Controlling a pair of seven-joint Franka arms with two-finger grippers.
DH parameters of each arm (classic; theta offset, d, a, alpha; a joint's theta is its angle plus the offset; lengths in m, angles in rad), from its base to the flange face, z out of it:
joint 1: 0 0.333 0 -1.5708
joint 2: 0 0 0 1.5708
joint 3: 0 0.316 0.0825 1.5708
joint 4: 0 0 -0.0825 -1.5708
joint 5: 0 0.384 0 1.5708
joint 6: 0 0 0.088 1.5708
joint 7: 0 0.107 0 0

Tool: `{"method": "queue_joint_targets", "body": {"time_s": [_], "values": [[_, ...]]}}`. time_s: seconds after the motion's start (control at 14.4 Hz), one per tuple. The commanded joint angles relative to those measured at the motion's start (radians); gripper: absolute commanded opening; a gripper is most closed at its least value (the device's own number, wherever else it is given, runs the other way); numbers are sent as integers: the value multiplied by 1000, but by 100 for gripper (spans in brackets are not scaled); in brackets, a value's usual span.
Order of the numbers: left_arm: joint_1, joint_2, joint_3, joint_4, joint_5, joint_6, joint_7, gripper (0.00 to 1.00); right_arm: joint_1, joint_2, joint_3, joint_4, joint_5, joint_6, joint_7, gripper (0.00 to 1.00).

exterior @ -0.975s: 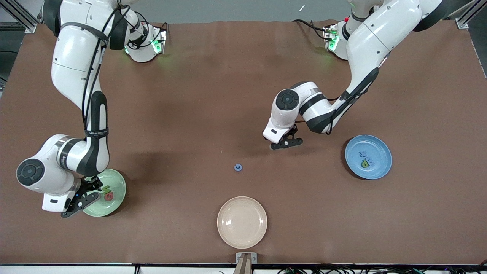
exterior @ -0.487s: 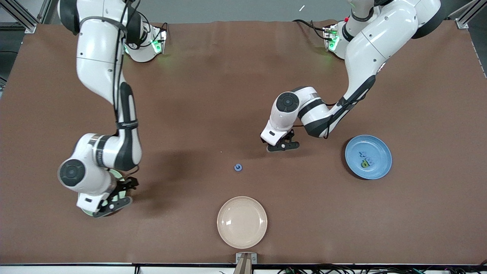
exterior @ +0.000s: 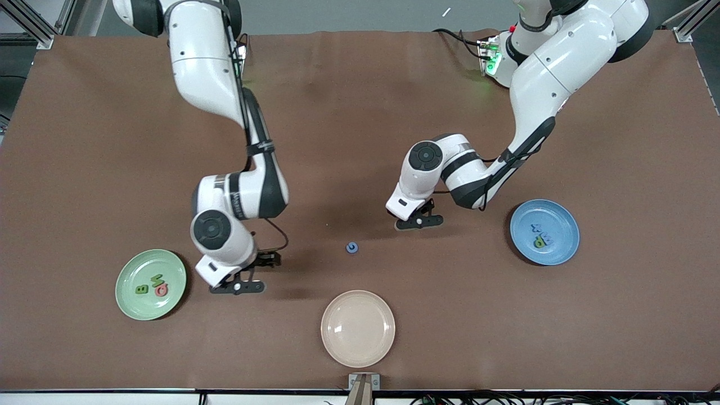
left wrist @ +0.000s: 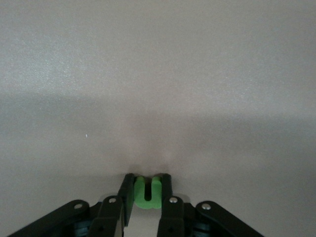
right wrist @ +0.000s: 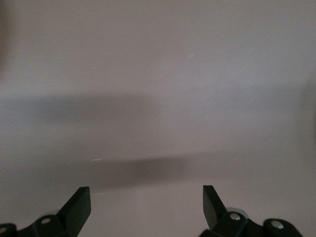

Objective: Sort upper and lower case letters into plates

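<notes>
The brown surface (exterior: 360,112) fills the front view, and both arms are reaching out over its middle. The right arm comes down from its base at the top edge, and the right gripper (exterior: 237,287) hangs over bare brown between the green plate and the cream plate; in the right wrist view (right wrist: 147,205) its jaws are spread wide with nothing between them. The left gripper (exterior: 419,221) is over bare surface near the middle, and the left wrist view (left wrist: 147,192) has its jaws pinching a small green letter (left wrist: 147,191), a piece with two prongs and a slot between them.

On to the plates! The pale green plate (exterior: 126,295) sits toward the right arm's end, close to the edge nearest the front camera. The sky blue plate (exterior: 562,216) lies toward the left arm's end, about midway between the top and bottom edges. The cream plate (exterior: 358,328) sits at the middle of the near edge.

Now the small stuff. In the green plate lie a green B (exterior: 141,289), another green letter (exterior: 157,279) and a pink letter (exterior: 161,290), all close together. In the blue plate rest two blue pieces (exterior: 537,229) and a green letter (exterior: 540,242), touching or nearly so. One small blue letter (exterior: 352,247) lies alone on the surface near its centre, farther from the front camera than the cream plate.
</notes>
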Motion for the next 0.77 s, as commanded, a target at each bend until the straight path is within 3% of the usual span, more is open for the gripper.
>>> {"method": "queue_joint_targets", "body": {"time_s": [0.0,0.35,0.49,0.7], "values": [[-2,24,35,17,27,2,-1,0,49,-10,3,26,27,19,235,100],[151,-55,24,19,27,-62,100,0,44,18,170,35,30,301,349,100],[238,-77,-2,11,27,-64,144,0,46,48,209,35,21,373,343,100],[338,-120,-34,7,27,-156,260,0,69,84,217,35,-16,403,334,100]]}}
